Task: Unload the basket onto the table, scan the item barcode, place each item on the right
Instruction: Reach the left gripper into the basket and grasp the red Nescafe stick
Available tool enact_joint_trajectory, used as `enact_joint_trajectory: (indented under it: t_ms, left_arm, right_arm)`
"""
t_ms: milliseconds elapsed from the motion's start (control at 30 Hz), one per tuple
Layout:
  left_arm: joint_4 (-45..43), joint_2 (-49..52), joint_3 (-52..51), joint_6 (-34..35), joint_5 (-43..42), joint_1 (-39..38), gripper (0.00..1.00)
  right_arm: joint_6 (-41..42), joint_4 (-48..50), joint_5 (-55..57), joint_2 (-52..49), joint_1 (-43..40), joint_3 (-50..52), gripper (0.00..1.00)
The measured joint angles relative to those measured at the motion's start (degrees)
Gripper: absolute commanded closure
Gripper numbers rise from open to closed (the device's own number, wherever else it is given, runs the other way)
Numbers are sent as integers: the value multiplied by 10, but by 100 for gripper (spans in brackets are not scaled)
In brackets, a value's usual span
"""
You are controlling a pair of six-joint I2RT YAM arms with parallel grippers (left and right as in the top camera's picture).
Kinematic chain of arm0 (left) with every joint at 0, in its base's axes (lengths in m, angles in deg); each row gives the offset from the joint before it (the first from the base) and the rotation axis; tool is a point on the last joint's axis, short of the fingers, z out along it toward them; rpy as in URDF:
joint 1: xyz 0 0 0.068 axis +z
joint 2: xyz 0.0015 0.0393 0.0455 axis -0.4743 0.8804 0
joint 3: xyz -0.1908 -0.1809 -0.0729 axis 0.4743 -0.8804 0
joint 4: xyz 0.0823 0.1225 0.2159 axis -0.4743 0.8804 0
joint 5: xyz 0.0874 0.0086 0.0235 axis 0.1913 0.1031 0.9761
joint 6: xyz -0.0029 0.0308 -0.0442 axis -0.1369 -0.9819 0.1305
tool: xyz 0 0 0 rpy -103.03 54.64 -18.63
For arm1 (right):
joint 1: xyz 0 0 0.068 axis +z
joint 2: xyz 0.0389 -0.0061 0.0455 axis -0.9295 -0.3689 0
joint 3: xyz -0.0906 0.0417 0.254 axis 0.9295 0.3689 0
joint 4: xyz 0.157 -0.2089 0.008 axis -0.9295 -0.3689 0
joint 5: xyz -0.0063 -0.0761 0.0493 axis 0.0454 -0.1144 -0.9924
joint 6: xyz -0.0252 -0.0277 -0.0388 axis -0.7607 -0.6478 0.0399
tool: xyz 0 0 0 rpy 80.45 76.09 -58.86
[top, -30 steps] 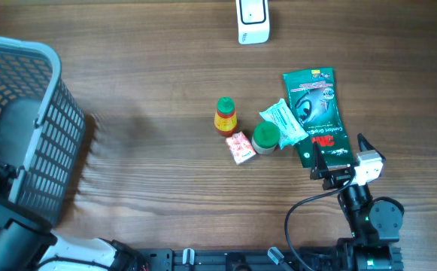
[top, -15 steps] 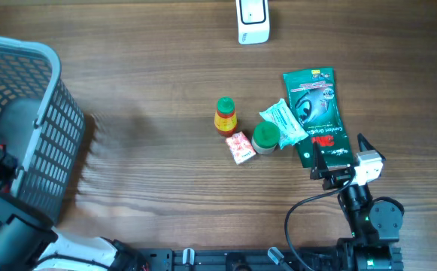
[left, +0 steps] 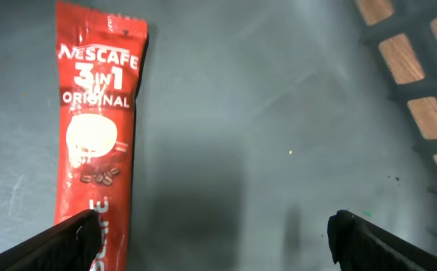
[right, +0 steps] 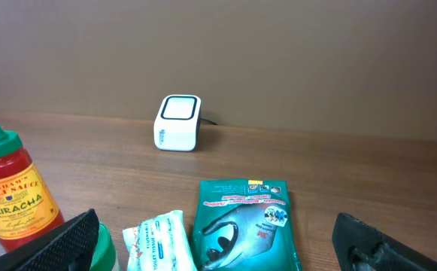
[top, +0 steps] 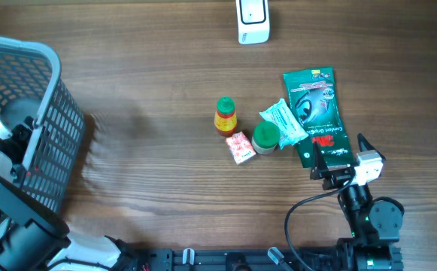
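1. Bench (top: pixel 150 90): bare wood, carrying all the loose goods. I judge the next scan starts in the basket.
2. Basket (top: pixel 45 143): stands at my left edge of the bench. My left hand (left: pixel 222 239) is down inside it, fingers spread wide and pinching nothing.
3. Green pouch (top: pixel 316 113): lies flat, print up, just beyond my right hand (right: pixel 222 242), which hovers spread and empty. It looks like a later candidate. It is thin and flat, so I would take it by an edge. I cannot see its barcode, so I would find the code before presenting it.
4. Sachet (left: pixel 96 128): lies flat on the basket floor, its lower end by one left fingertip. It is not gripped, and I judge it next to be picked up.
5. Sriracha bottle (top: pixel 225 117): upright at mid-bench, near a green-lidded jar (top: pixel 265 136), a tissue packet (top: pixel 282 120) and a small box (top: pixel 240 147). The cluster is tight, so I would lift straight up to avoid knocking the neighbours.
6. Scanner (top: pixel 253 19): sits at the far edge, well apart from the goods. I would hold the code square to its window and keep it steady.
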Motion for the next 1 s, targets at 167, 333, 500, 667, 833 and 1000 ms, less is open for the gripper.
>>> enact_joint_trajectory:
  t_ms: [167, 333, 500, 667, 833, 1000]
  left_arm:
    - [-8, -1, -2, 0, 33, 0, 0]
    - [-7, -1, -2, 0, 65, 0, 0]
    - [3, -1, -2, 0, 119, 0, 0]
    - [3, -1, -2, 0, 138, 0, 0]
    - [9, 3, -2, 0, 137, 0, 0]
    - [2, 27, 4, 15, 136, 2, 0]
  right_arm:
    - [0, 0, 0, 0, 0, 0, 0]
    - [0, 0, 0, 0, 0, 0, 0]
    - [0, 0, 0, 0, 0, 0, 0]
    - [0, 0, 0, 0, 0, 0, 0]
    - [0, 0, 0, 0, 0, 0, 0]
    - [0, 0, 0, 0, 0, 0, 0]
